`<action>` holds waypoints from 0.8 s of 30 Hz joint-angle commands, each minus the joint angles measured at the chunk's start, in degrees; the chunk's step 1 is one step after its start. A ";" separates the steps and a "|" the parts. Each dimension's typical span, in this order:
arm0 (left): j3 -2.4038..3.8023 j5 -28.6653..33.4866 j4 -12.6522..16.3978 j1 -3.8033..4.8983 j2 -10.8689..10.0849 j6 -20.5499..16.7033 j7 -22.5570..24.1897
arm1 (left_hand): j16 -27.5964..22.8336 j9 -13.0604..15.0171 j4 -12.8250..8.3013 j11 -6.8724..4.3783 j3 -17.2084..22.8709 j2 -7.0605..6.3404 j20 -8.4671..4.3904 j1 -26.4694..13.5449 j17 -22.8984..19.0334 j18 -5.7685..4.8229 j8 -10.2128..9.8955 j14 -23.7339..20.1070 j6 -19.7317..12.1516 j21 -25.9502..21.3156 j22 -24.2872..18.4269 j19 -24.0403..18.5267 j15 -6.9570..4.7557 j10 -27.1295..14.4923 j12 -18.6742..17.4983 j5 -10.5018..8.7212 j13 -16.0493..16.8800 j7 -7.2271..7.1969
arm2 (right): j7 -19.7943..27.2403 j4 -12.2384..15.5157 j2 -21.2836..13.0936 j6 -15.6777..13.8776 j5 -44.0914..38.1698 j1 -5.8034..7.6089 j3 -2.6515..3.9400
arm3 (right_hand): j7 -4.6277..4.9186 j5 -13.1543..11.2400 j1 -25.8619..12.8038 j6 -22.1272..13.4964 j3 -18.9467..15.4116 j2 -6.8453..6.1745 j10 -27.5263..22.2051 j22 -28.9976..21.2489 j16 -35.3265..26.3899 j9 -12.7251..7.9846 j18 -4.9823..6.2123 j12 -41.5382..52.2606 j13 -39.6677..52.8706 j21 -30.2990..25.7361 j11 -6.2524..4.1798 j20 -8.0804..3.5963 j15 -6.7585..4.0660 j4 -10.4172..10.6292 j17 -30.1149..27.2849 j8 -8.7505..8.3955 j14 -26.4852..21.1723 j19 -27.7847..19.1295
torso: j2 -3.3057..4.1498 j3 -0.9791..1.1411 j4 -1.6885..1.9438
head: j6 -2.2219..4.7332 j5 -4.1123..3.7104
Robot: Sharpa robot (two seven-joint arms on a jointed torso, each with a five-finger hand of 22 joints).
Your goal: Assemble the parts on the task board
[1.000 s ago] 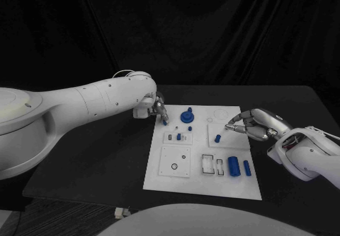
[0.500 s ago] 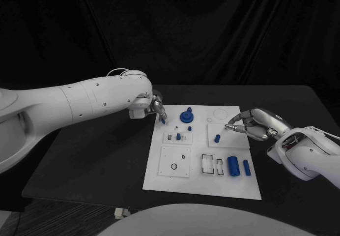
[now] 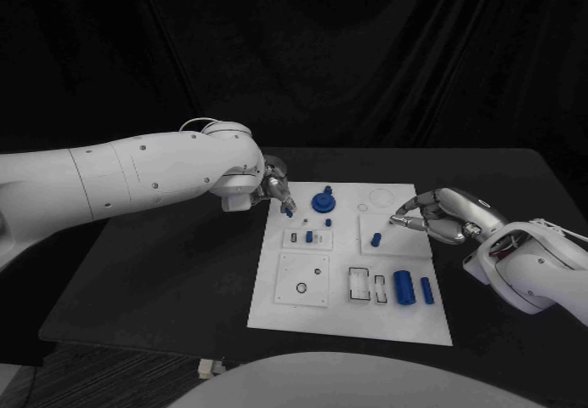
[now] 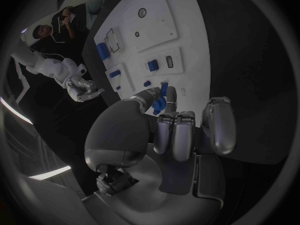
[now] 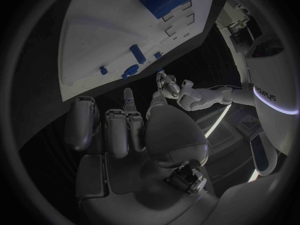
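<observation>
1. Currently on the black bench [image 3: 160, 280]: the white task board [image 3: 349, 327], lying flat between the two arms.

2. Left hand [image 3: 272, 189], at the board's far-left corner: it pinches a small blue part [image 4: 162, 97] between thumb and a finger, the remaining fingers [image 4: 177, 135] curled in alongside. The part hangs over the board's edge, not yet seated.

3. Right hand [image 3: 438, 214], at the board's right edge, level with the small raised plate bearing a blue peg [image 3: 376, 240]: fingers drawn partly together near that plate. Whether anything is held there cannot be told.

4. Parts already on the board: a blue knob-shaped piece [image 3: 322, 201] standing near the far edge, close to the left hand; one small blue piece [image 3: 310, 235] on a raised plate nearer the board's middle, another on the board beside it; a blue cylinder [image 3: 404, 286] and a slimmer blue bar [image 3: 426, 290] lying side by side toward the near-right corner.

5. Step in hand, by judgement: carrying the pinched part to its socket on the board.

6. Handling advice: keep the part upright in the pinch, line it up directly over the socket before lowering, descend slowly, and release only once it sits flush. Steer clear of the knob-shaped piece standing close by.
</observation>
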 commanded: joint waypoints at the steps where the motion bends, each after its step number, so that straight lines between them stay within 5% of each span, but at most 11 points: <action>1: 0.04 0.22 1.35 0.16 -0.23 -2.29 -0.10 | 0.15 0.09 -6.89 0.37 7.23 0.24 -0.03 -0.14 15.07 0.23 0.35 6.05 -0.22 -0.27 10.67 1.03 0.13 6.17 0.20 -0.26 15.09 0.14 | -0.47 0.22 0.01 -0.27 -0.10 -0.11 0.01 | 0.28 0.19 0.12 0.19 -0.35 0.26 3.87 9.98 -0.39 -0.05 0.31 -0.27 6.94 -0.47 0.04 0.20 -0.23 0.12 7.81 -0.02 4.16 -0.31 | 0.03 0.06 -0.04 | -0.01 0.13; 24: 0.01 -0.43 3.44 -2.84 -0.53 -4.52 0.13 | 0.15 0.41 -6.96 0.42 7.75 0.41 0.02 -0.43 15.07 0.40 0.54 6.05 -0.54 -1.27 10.45 0.69 0.19 6.17 0.20 -0.49 15.09 0.19 | -0.31 0.35 0.19 -0.41 -0.10 -0.11 0.01 | 0.28 0.18 0.13 0.19 -0.36 0.27 3.81 9.92 -0.53 -0.06 0.35 -0.34 6.84 -0.67 0.04 0.21 -0.23 0.12 7.64 -0.02 4.10 -0.40 | 0.18 -0.03 0.02 | -0.01 0.20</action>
